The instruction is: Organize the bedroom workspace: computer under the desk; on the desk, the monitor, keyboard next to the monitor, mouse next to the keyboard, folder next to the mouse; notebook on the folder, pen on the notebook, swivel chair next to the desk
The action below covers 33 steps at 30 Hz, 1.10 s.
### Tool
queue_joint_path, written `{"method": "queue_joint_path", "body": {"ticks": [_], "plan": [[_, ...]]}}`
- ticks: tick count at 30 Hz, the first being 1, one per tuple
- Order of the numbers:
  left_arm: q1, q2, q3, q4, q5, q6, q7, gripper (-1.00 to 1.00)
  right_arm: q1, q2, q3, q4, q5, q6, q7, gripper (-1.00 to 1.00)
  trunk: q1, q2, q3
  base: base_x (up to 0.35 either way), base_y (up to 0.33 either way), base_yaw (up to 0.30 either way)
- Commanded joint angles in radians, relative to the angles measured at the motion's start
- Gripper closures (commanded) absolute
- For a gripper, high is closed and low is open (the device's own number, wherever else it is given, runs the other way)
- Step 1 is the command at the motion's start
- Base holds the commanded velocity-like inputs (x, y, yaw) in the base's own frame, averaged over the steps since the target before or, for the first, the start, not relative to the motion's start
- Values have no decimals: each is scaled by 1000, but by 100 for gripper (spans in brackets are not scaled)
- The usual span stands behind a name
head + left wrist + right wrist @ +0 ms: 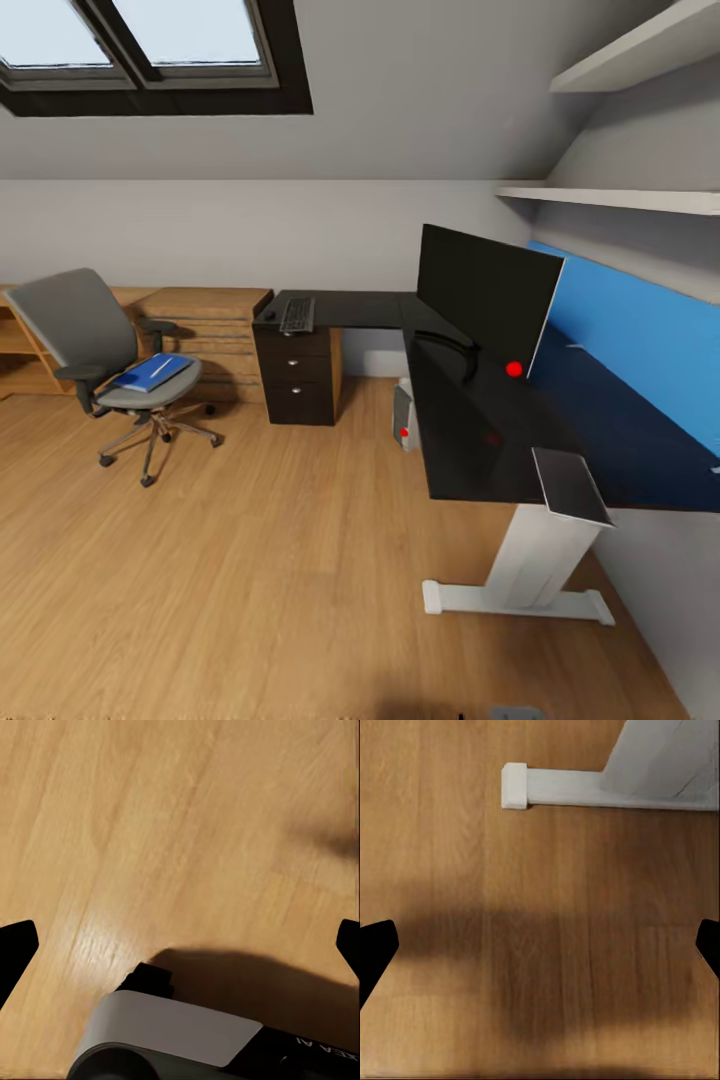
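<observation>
While both end effectors agape over floor, head view's folder on swivel chair.

Bright, even daylight fills the head view, coming from the skylight overhead, which blows out nearly white. The wooden floor glows warm with barely a hard shadow; the swivel chair throws only a faint one. The black desk reads very dark, detail lost on its top. Straight lines bow towards the edges, a wide-angle stretch. Rendering looks slightly soft, a bit smeared. Left wrist view: a pale sheen on the boards, a broad dark shadow. Right wrist view: a blurry shadow band across the floor
</observation>
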Motion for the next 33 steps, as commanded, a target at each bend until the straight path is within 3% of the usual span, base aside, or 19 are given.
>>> {"method": "queue_joint_path", "body": {"ticks": [1, 14, 24, 33], "plan": [[0, 1, -5, -1, 11, -6, 6, -100, -1, 1, 8, 2, -4, -3, -4, -100, 0, 0, -1, -125, -311, 0], [0, 1, -5, -2, 11, -7, 7, -100, -1, 1, 8, 2, -4, -3, -3, -100, 0, 0, -1, -69, -317, 0], [0, -1, -5, -2, 8, -9, 6, -100, 0, 1, 9, 2, -4, -2, 1, -100, 0, 0, -1, -21, -20, 0], [0, -1, -5, -3, 8, -10, 6, -100, 0, -39, 8, 3, -6, -2, 4, -100, 0, 0, -1, 0, 0, 0]]}}
